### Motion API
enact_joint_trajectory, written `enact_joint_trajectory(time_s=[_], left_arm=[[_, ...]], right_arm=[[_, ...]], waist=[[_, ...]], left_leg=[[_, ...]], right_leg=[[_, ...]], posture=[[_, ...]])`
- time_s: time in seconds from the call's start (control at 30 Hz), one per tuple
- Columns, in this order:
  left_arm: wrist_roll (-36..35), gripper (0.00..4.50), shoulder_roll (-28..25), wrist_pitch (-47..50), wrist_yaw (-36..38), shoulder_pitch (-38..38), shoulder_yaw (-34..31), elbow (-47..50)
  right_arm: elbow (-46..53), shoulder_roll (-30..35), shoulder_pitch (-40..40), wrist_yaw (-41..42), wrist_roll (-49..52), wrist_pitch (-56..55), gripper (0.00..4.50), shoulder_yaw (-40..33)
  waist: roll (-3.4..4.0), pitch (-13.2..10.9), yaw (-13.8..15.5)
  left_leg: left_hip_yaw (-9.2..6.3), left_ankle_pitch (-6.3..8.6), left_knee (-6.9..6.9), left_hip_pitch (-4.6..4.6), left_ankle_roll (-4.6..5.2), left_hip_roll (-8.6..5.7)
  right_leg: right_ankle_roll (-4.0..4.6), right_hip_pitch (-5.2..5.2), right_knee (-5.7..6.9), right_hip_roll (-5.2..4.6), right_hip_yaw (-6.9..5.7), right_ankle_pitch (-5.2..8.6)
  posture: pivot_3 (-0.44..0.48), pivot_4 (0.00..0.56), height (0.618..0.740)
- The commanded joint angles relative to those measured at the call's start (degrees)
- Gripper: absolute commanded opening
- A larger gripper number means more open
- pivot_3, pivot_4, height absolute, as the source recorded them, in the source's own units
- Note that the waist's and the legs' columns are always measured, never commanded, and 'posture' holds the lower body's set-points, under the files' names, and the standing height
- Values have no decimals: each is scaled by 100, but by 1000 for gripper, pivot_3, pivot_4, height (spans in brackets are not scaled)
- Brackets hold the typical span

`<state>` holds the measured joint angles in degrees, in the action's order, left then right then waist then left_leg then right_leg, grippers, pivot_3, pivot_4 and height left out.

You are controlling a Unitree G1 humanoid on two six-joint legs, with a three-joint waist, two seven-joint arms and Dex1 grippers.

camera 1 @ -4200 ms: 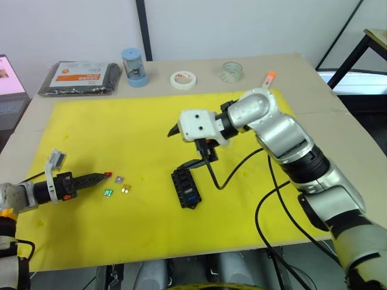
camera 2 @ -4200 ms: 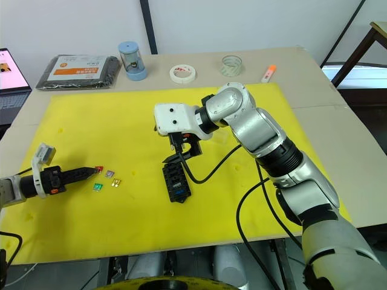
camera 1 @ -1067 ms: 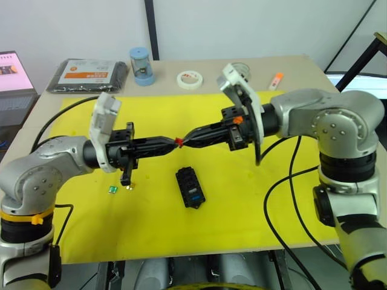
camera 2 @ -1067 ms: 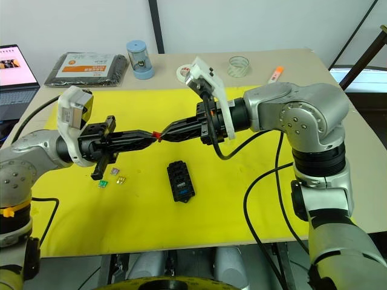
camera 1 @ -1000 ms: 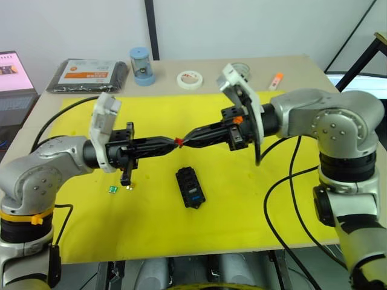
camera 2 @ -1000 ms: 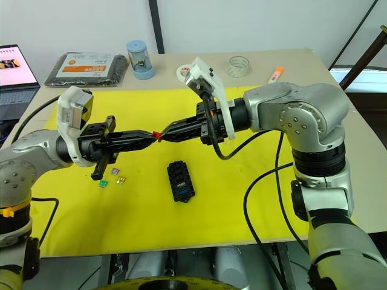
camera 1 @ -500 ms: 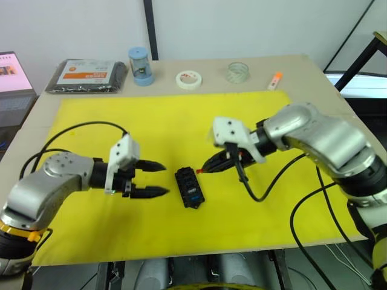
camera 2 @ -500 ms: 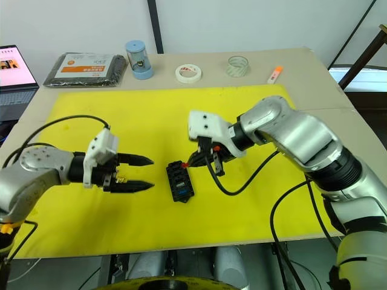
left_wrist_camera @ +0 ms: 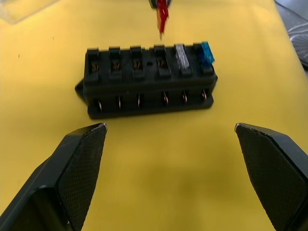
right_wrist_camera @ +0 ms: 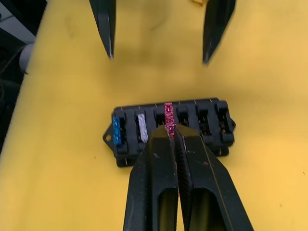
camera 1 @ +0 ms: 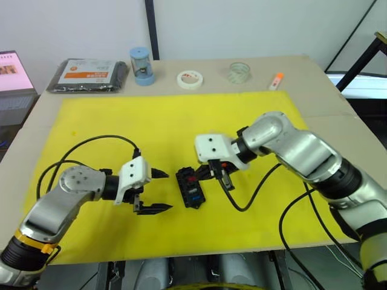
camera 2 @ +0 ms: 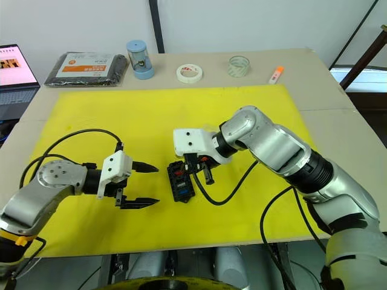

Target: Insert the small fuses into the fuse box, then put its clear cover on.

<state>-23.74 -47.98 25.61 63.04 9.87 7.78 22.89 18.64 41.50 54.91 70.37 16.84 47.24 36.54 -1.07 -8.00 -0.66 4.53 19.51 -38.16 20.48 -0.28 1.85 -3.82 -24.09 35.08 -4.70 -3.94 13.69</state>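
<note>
Two fuses, teal (right_wrist_camera: 117, 131) and white (right_wrist_camera: 142, 127), already sit in the fuse box (camera 1: 190, 188) at mat centre, while the right gripper (right_wrist_camera: 171, 137), pinched on a red fuse (right_wrist_camera: 168, 113), risks bending its blades if misaligned; the left gripper (camera 1: 157, 191) waits wide open at nine o'clock.

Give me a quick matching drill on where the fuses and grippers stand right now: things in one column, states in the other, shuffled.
Things:
1. red fuse
2. blue fuse
3. left gripper
4. white fuse

States:
A. open, facing the fuse box from beside it
B. seated in the end slot
C. pinched in the right gripper, over the box
D. seated in the second slot from the end

Pairs: 1-C, 2-B, 3-A, 4-D
</note>
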Motion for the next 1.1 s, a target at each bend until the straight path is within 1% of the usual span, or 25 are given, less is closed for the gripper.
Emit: enact_joint_trajectory(time_s=[0.03, 0.37, 0.8, 1.1], left_arm=[[105, 4471, 22, -83, -66, -10, 25, 176], [234, 4471, 107, -80, -141, -60, 83, 227], [270, 4471, 82, -93, -134, -52, 88, 243], [263, 4471, 89, -63, -100, -43, 78, 258]], right_arm=[[16, -56, 37, 81, -136, -85, 0, -35], [-187, -177, -46, 165, -434, -277, 0, 58], [-108, -258, -182, 288, -485, -181, 0, -41], [-205, -273, -248, 234, -666, -314, 0, 8]], waist=[[0, 0, 1], [0, 0, 2], [0, 0, 2], [0, 0, 2]], left_leg=[[0, 0, 0, 0, 0, 0], [0, 0, 0, -1, 0, 0], [0, -2, -1, -1, -4, -1], [0, -4, -1, -1, -7, -2]], right_leg=[[0, 0, 0, 0, 0, 0], [0, 0, 0, 0, 0, 0], [0, 1, 1, 0, 0, 0], [0, 1, 2, 0, 0, 0]], posture=[[0, 150, 740], [0, 150, 740], [0, 150, 740], [0, 150, 740]])
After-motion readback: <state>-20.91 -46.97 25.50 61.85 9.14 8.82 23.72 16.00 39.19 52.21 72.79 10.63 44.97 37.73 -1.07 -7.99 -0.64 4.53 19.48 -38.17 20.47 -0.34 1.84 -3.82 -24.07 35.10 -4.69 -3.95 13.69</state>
